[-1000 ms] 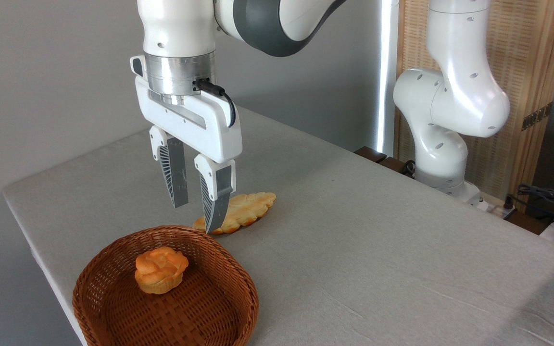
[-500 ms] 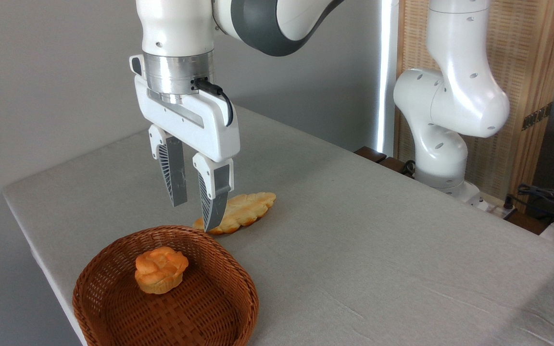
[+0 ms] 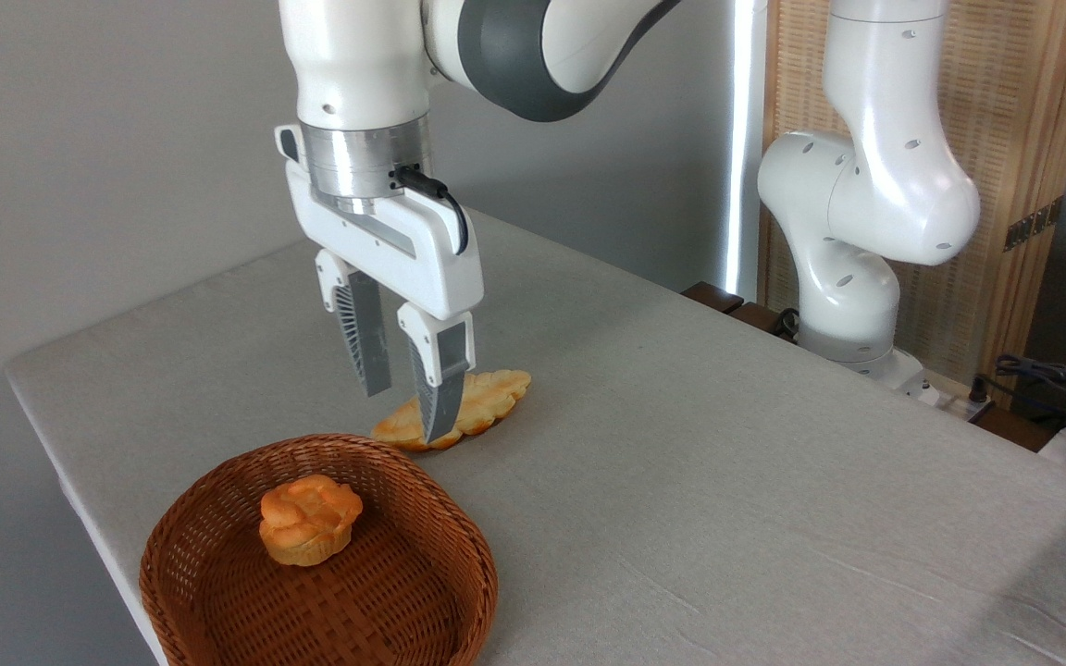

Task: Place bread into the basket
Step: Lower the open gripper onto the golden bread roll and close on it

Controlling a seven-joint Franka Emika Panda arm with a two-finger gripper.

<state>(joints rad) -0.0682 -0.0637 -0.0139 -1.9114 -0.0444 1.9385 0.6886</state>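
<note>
**Jaws apart by the bread, basket nearer the camera**

Beyond the jaws we find the bread (image 3: pixel 459 413), a long, flat, pale golden braided loaf with lobed edges, lying flat on the grey tabletop (image 3: pixel 727 481). We note that the gripper (image 3: pixel 403 413) points downward with its jaws standing apart and nothing between them. The nearer fingertip crosses in front of the middle of the loaf in this view; whether it touches the loaf we cannot tell. The farther fingertip sits to the left of the loaf and higher in the picture.

Below the jaws and to their left, nearer the camera, we record the basket (image 3: pixel 459 546), round, shallow, woven in reddish-brown wicker. Its far rim lies just beside the loaf's near end, and we cannot tell whether the two touch. The bread is wholly outside the basket.

Inside the basket, left of its middle, we see a small round orange-golden bun (image 3: pixel 308 518) resting on the woven floor.

Well to the right of the jaws, at the far edge of the tabletop, stands the white base of the arm (image 3: pixel 852 259).
</note>
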